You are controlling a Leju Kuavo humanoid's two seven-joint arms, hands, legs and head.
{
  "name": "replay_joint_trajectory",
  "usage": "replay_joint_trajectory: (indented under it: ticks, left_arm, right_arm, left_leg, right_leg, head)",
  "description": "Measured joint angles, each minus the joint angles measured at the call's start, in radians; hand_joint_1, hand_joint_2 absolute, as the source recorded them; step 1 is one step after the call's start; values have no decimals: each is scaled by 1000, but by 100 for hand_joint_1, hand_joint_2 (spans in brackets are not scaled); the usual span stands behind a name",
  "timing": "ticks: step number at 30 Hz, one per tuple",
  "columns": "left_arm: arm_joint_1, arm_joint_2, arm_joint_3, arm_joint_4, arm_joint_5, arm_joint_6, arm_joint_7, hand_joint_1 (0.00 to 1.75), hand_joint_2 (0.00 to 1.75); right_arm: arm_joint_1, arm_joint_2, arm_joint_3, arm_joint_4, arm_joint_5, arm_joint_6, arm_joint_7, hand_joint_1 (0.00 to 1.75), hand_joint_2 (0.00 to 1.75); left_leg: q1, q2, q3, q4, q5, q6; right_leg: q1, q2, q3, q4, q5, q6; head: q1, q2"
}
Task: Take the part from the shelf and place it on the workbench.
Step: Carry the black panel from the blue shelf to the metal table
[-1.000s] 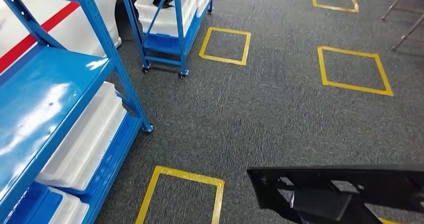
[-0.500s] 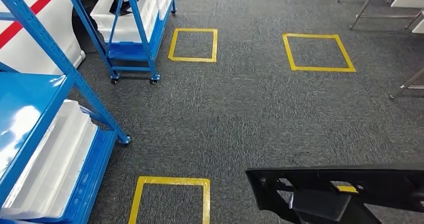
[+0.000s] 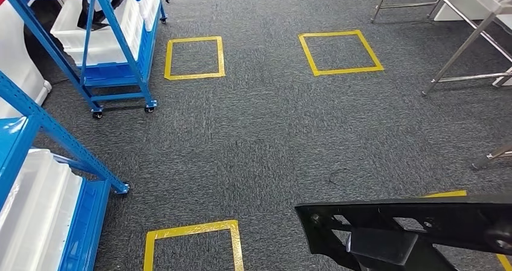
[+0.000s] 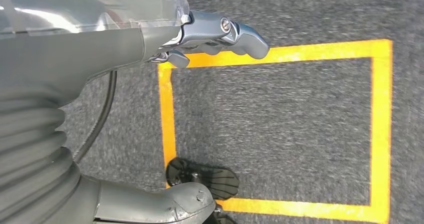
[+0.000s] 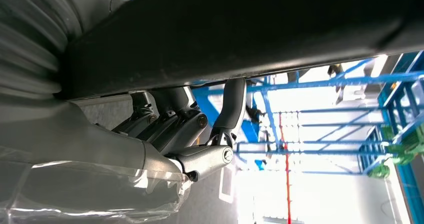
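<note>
A long black plastic part with cut-outs hangs low at the bottom right of the head view, over the grey carpet. In the right wrist view the same part is a dark bar, and my right hand grips it with its fingers curled up against its underside. My left hand hangs over the floor above a yellow taped square, fingers and thumb apart with nothing between them. Steel bench legs stand at the far right.
A blue shelf holding white bins stands at my left. A wheeled blue rack with more white bins stands behind it. Yellow taped squares mark the grey carpet ahead.
The camera has turned right: the blue shelves have slid off to the left and steel bench legs have come in at the right. The black part keeps its place in my right hand.
</note>
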Motion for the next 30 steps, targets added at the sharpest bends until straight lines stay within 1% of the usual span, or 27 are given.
replay_joint_trajectory:
  ticks: [2,3,4,5,6,7,9,10,11,13,14,15,16,17,18,19,20,21,22,23,24,25,26,27,28,29,30]
  left_arm:
    - [2,0,1,0,-1,-1,-1,0,175]
    - [4,0,1,0,-1,-1,-1,0,175]
    - [5,0,2,0,-1,-1,-1,0,175]
    - [6,0,3,0,-2,-1,-1,0,175]
    - [6,0,4,0,-3,-2,-1,0,175]
    - [5,0,4,0,-3,-2,-1,0,175]
    - [4,-1,4,0,-5,-3,0,0,175]
    - [3,-2,4,0,-6,-3,1,0,175]
    - [3,-3,4,0,-8,-3,1,0,175]
    - [0,-5,4,0,-11,-3,2,0,175]
    - [-1,-6,4,0,-13,-3,2,0,175]
    - [-3,-7,5,0,-14,-3,2,0,175]
    - [-3,-8,5,0,-14,-3,2,0,175]
    - [-2,-9,5,0,-15,-2,3,0,175]
    - [0,-10,6,0,-15,-2,3,0,175]
    - [3,-9,6,0,-15,-1,4,0,175]
    - [5,-9,7,0,-15,-1,4,0,175]
    - [6,-10,7,0,-15,-1,4,0,175]
    - [6,-10,8,0,-16,-1,5,0,175]
    - [6,-10,9,0,-16,0,5,0,175]
    - [5,-10,10,0,-16,0,5,0,175]
    - [5,-9,12,0,-17,0,5,0,175]
    - [5,-9,14,0,-17,0,5,0,175]
    - [4,-9,15,0,-18,0,5,0,175]
    - [3,-10,15,0,-19,-1,5,0,175]
    - [1,-11,15,0,-19,-2,5,0,175]
    - [0,-12,16,0,-20,-2,4,0,175]
  right_arm:
    - [-3,2,0,0,2,-3,1,175,175]
    - [-3,4,0,0,3,-4,1,175,175]
    - [-3,6,1,0,4,-4,2,175,175]
    - [-1,8,1,0,4,-4,2,175,175]
    - [0,8,1,0,5,-4,3,175,175]
    - [1,9,1,0,5,-4,3,175,175]
    - [-1,9,1,0,8,-4,4,175,175]
    - [-1,9,1,0,10,-5,5,175,175]
    - [-1,9,1,0,12,-6,6,175,175]
    - [2,9,1,-1,17,-8,7,175,175]
    - [4,9,1,-1,19,-9,7,175,175]
    - [5,9,1,-2,21,-9,7,175,175]
    - [4,9,1,-2,22,-9,8,175,175]
    - [3,8,1,-2,23,-10,8,175,175]
    - [2,7,2,-2,24,-10,8,175,175]
    - [1,7,2,-2,26,-11,9,175,175]
    - [2,6,2,-2,28,-12,9,175,175]
    - [3,6,2,-2,31,-13,10,175,175]
    - [3,6,2,-1,33,-15,10,175,175]
    - [3,6,2,-1,35,-16,11,175,175]
    - [3,6,3,-1,36,-16,11,175,175]
    - [2,6,4,-1,37,-17,11,175,175]
    - [3,6,4,0,38,-19,11,175,175]
    - [4,7,5,0,39,-20,11,175,175]
    - [5,8,6,0,41,-21,11,175,175]
    - [7,9,6,0,41,-22,11,175,175]
    - [7,10,6,0,42,-23,11,175,175]
  left_leg:
    - [-2,25,2,-5,0,8]
    - [-3,39,2,-5,-1,10]
    - [-5,53,3,-5,-3,10]
    - [-5,66,4,-5,-5,10]
    - [-5,78,6,-5,-8,8]
    - [-5,89,10,-5,-11,5]
    - [-7,108,19,-5,-18,-3]
    - [-8,116,24,-6,-21,-9]
    - [-8,124,27,-7,-24,-15]
    - [-7,141,35,-11,-29,-27]
    - [-6,134,39,-8,-35,-33]
    - [-5,115,34,11,-49,-38]
    - [-4,89,18,50,-72,-42]
    - [-3,61,-9,109,-100,-43]
    - [-3,44,-43,176,-128,-45]
    - [-3,36,-74,230,-142,-46]
    - [-3,32,-93,254,-138,-46]
    - [-3,30,-94,241,-114,-45]
    - [-3,24,-79,194,-74,-44]
    - [-3,6,-56,132,-37,-41]
    - [-2,-16,-34,73,-13,-38]
    - [-3,-34,-18,34,-1,-34]
    - [-4,-46,-10,15,-3,-29]
    - [-6,-44,-7,9,-6,-25]
    - [-6,-34,-4,5,-4,-19]
    - [-5,-23,0,-2,0,-11]
    - [-3,-11,5,-11,4,-3]
  right_leg:
    - [0,-63,-51,101,-54,5]
    - [-2,-77,-84,161,-80,7]
    - [-5,-82,-108,205,-92,9]
    - [-7,-85,-116,218,-85,11]
    - [-9,-89,-104,192,-62,11]
    - [-9,-99,-74,134,-27,10]
    - [-2,-140,-10,11,19,1]
    - [4,-154,8,-24,27,-5]
    - [9,-158,12,-36,24,-10]
    - [10,-134,14,-42,26,-21]
    - [8,-123,19,-50,29,-26]
    - [6,-112,25,-57,32,-32]
    - [3,-101,30,-63,34,-37]
    - [3,-91,32,-65,34,-40]
    - [4,-79,33,-64,34,-44]
    - [6,-65,33,-63,32,-46]
    - [7,-51,34,-61,31,-47]
    - [7,-36,36,-58,29,-47]
    - [7,-22,37,-54,26,-46]
    - [7,-10,37,-48,22,-44]
    - [7,2,35,-42,18,-40]
    - [5,13,32,-37,15,-35]
    - [3,23,28,-34,15,-29]
    - [2,33,24,-35,16,-23]
    - [0,41,22,-38,18,-16]
    - [0,33,21,-35,17,-11]
    - [1,10,14,-21,7,-7]
  head:
    - [0,0]
    - [0,0]
    - [0,0]
    - [0,0]
    - [0,0]
    - [0,0]
    - [0,0]
    - [0,0]
    - [0,0]
    - [0,0]
    - [0,0]
    - [0,0]
    - [0,0]
    - [0,0]
    - [0,0]
    - [0,0]
    - [0,0]
    - [0,0]
    - [0,0]
    - [0,0]
    - [0,0]
    - [0,0]
    - [0,0]
    - [0,0]
    - [0,0]
    - [0,0]
    - [0,0]
